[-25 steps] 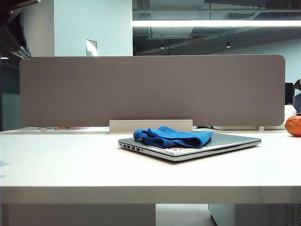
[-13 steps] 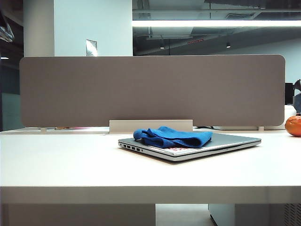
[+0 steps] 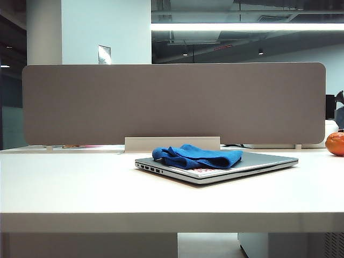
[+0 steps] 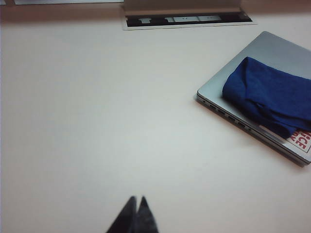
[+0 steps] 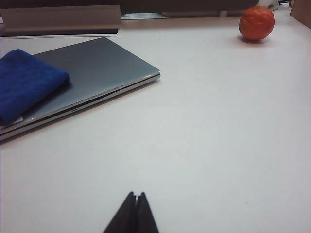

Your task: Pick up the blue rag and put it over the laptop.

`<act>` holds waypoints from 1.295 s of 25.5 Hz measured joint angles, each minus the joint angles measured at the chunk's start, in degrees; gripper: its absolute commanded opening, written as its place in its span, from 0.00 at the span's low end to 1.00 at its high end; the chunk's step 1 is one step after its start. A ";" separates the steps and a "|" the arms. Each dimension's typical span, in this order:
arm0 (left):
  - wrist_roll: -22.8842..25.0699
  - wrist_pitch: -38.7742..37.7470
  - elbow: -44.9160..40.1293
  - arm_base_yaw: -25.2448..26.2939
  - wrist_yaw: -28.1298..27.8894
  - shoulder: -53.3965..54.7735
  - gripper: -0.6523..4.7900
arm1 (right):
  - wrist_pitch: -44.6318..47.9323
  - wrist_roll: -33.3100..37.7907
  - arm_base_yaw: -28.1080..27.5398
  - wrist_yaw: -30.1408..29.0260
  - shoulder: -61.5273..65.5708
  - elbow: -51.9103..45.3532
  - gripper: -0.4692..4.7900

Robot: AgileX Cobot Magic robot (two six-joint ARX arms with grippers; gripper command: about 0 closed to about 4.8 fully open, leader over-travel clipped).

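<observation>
Blue rag (image 3: pixel 196 156) lies bunched on the closed laptop (image 3: pixel 269 160), centre of the exterior view, covering approx. the left half of the lid; the right part of the lid is bare. Laptop sits flat on the white bench (image 3: pixel 80 188), side ports facing front-left, white sticker w/ red print peeking out under the rag's front edge. Grey divider panel (image 3: pixel 172 102) stands behind; orange round fruit (image 3: pixel 335 143) at far right edge of that view, well apart from the laptop.

Left wrist view: left claw (image 4: pixel 135 216) at bottom centre, tips pressed together, clenched on nothing, over bare bench (image 4: pixel 97 121). Rag (image 4: pixel 269 94) and laptop (image 4: pixel 272 53) at right of frame, well apart from the claw; sticker corner shows at the lower right.

Right wrist view: right claw (image 5: pixel 133 213) at bottom centre, tips also together, clenched and empty, above bare bench (image 5: pixel 218 121). Laptop (image 5: pixel 97 63) upper left w/ rag (image 5: pixel 26 80) on its left end; orange fruit (image 5: pixel 256 23) upper right.

Neither arm shows in the exterior view.
</observation>
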 measured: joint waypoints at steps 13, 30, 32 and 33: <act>-7.08 1.73 -14.75 0.00 -2.19 -18.23 0.11 | -0.02 0.00 -0.02 -0.02 0.00 0.00 0.09; -4.31 -1.18 -16.63 0.68 -8.90 -19.32 0.11 | -0.02 0.00 -0.04 -0.02 0.00 0.00 0.09; -4.13 2.16 -19.19 2.64 -9.03 -19.34 0.11 | -0.02 -0.02 -0.04 -0.02 0.00 0.00 0.09; -4.13 4.20 -20.72 3.50 -9.01 -19.37 0.11 | -0.04 0.00 -0.04 -0.02 0.00 0.00 0.09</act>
